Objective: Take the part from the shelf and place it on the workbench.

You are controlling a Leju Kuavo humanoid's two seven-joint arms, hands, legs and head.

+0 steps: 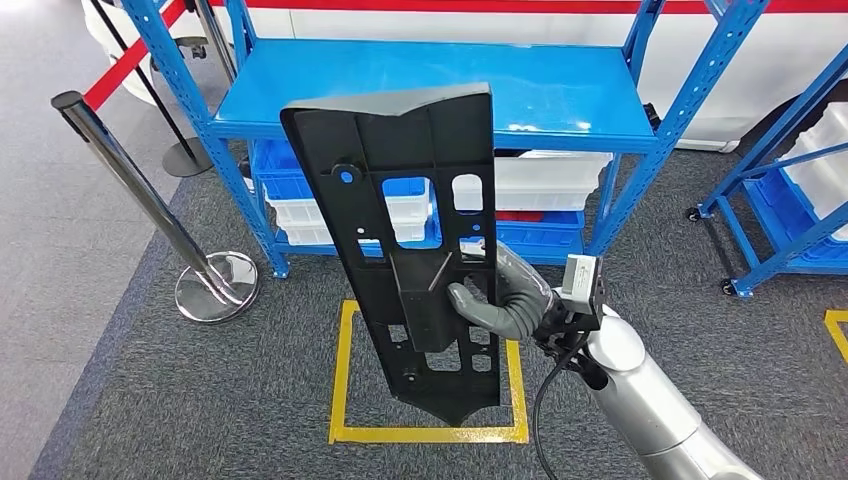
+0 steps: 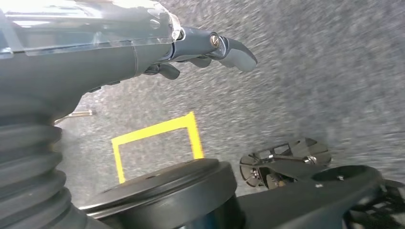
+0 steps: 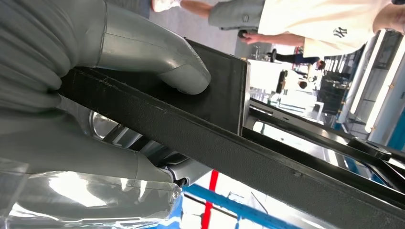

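Above the grey carpet, in front of the blue shelf [image 1: 420,95], the right hand [image 1: 500,300] is holding the part [image 1: 415,240] clear of the floor. The part is a long black plastic panel with ribs and cut-out windows, standing nearly upright and leaning slightly, its wide end up and its narrow end down over a yellow square [image 1: 430,432] taped on the carpet. The hand is gripping the panel at its right edge, near the middle of its length; the thumb [image 3: 157,59] is pressing on one face while the other fingers are wrapping behind the edge. The silver right arm [image 1: 650,410] is reaching in from the lower right.

The left hand [image 2: 210,47] is hanging over the carpet, holding nothing, its fingers loosely apart and partly curled.

White and blue bins [image 1: 545,180] are sitting on the lower level of the shelf. A chrome post [image 1: 140,195] with a round base is standing to the left. A person in a pale shirt [image 3: 325,26] is standing beyond the panel.
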